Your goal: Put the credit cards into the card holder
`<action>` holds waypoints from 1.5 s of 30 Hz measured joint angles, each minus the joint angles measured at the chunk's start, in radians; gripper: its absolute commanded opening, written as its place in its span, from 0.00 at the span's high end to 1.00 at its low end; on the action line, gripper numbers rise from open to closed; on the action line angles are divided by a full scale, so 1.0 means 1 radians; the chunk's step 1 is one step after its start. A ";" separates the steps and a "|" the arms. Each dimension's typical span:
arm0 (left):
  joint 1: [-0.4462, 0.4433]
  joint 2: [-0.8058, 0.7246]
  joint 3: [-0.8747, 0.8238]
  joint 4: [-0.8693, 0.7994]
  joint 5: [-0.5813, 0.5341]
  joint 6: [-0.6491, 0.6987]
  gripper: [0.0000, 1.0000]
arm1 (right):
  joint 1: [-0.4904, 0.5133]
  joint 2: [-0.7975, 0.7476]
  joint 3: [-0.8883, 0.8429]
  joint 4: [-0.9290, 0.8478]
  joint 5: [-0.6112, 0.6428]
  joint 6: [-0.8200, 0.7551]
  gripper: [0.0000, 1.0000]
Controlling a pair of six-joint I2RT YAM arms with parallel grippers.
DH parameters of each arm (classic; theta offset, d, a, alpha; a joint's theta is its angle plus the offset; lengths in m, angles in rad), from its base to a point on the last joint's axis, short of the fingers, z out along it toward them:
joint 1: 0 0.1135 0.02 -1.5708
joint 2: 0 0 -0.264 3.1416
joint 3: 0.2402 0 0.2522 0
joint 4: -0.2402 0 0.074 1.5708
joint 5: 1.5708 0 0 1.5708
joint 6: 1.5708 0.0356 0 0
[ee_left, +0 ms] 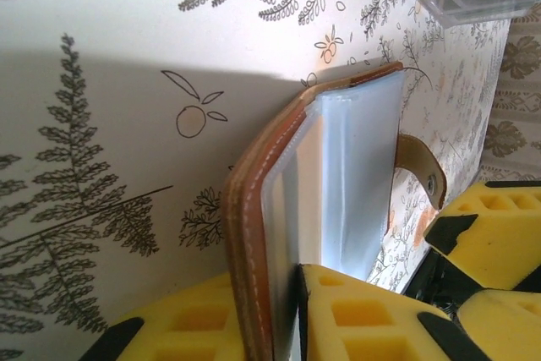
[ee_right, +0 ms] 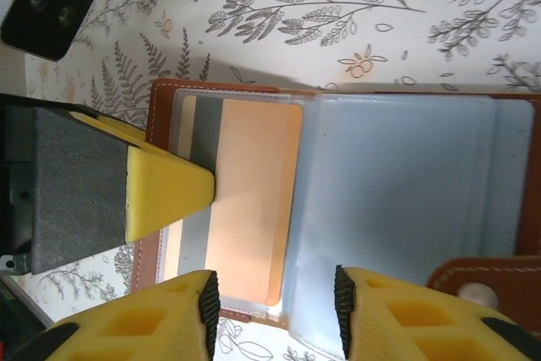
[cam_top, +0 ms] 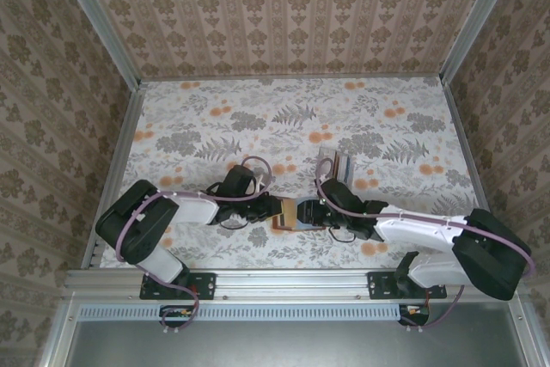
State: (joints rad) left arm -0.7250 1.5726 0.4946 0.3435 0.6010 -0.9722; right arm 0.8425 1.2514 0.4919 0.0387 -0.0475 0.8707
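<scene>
Two grippers are positioned at the near middle of the flower-patterned table [cam_top: 258,118], one on each side of the card holder [ee_right: 397,175], which lies opened between them, close to the arm bases. The left gripper [ee_left: 266,298] is clamped on the holder's brown leather cover. In its wrist view the stitched edge is seen pinched between the yellow fingers [ee_left: 363,314], and from the right wrist one of those fingers is seen laid across the left-hand page. The right gripper [ee_right: 272,293] is poised at the edge of the open pages with its fingers [ee_right: 169,319] spread apart, and nothing is gripped between them. One tan card [ee_right: 249,200] with a grey stripe down its side is lodged in the clear sleeve of the left page, partly covered by the left finger. The sleeves of the right page are shown pale and glossy, and what is in them cannot be told. A brown strap [ee_left: 418,166] with a snap stud is seen projecting from the cover towards the right gripper. Just beyond the right arm's wrist a clear plastic stand [cam_top: 337,163] is set on the table, with what look like further cards [cam_top: 346,165] stood on edge in it, too small to be told apart. Patterned wallpaper panels [cam_top: 284,15] are raised round three sides of the table.
</scene>
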 measured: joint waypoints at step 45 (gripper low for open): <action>-0.001 0.055 0.031 0.016 0.009 0.000 0.83 | 0.000 -0.006 -0.022 -0.028 0.016 0.009 0.54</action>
State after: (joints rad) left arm -0.7261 1.6279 0.5259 0.3599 0.6102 -0.9722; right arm 0.8425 1.2449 0.4698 0.0109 -0.0311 0.8795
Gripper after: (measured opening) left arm 0.174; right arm 0.450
